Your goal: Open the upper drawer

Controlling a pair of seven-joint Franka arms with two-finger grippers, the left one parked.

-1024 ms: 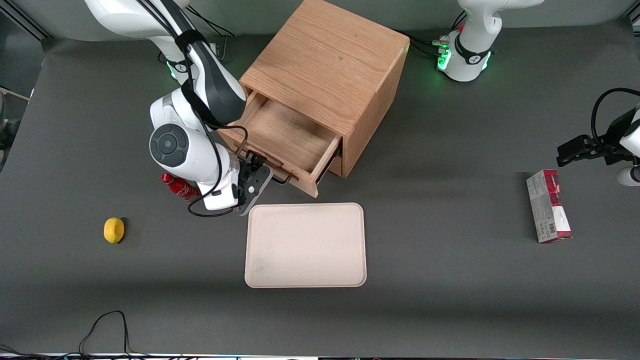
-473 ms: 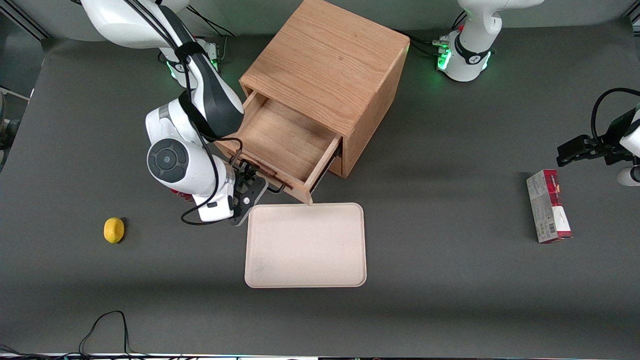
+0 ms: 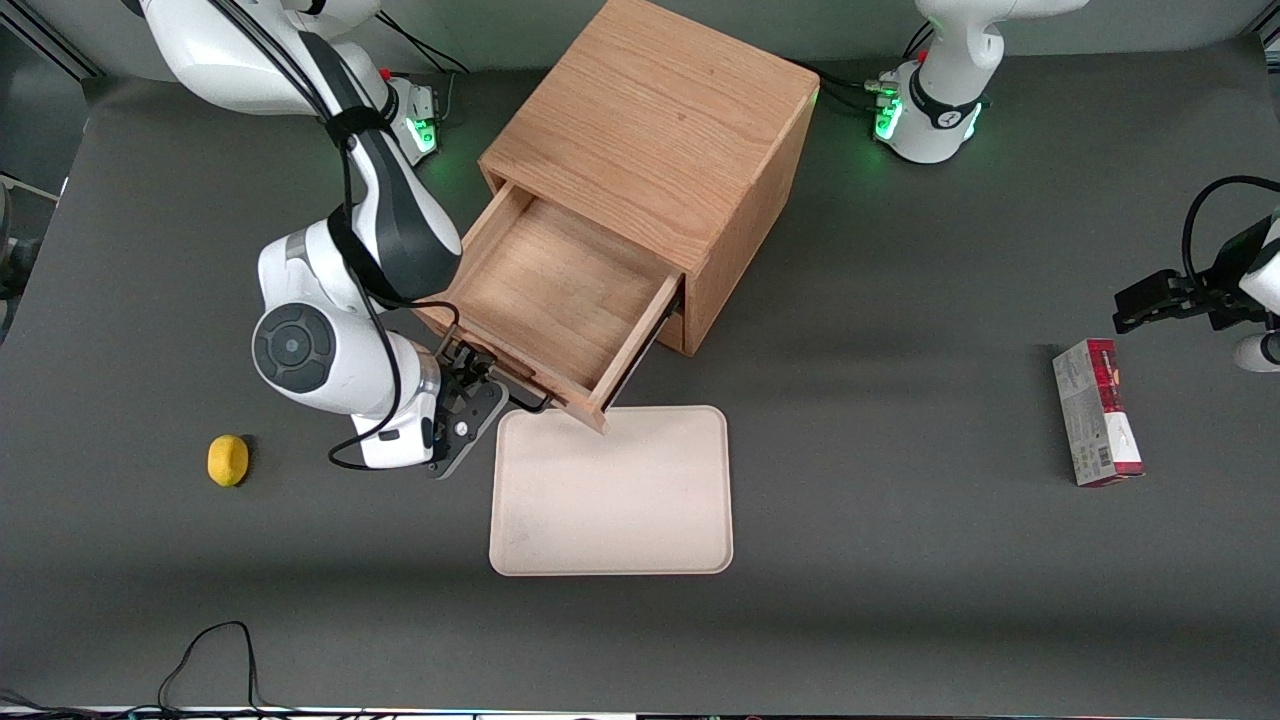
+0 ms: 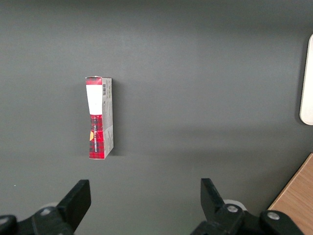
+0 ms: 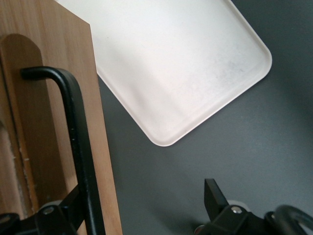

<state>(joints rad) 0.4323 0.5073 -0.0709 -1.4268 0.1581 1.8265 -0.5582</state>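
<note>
We keep gripper (image 3: 478, 377) hooked around handle (image 5: 78, 142), fingers spread, not clamping: pull alone slides upper drawer (image 3: 545, 290) out. Drawer corner overhangs tray (image 3: 640, 500).

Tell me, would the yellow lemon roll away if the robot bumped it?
Probably: the lemon looks rounded and lies loose on the flat table. Its oval shape suggests a wobbly roll. The gripper is at the upper drawer handle.

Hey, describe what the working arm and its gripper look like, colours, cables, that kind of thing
The working arm has glossy white rounded shells, a dark grey section and a round grey joint cap. Black cables run along it and loop below the wrist. Its gripper, at the upper drawer handle, is black on a grey flange. Green lights glow at its base.
</note>
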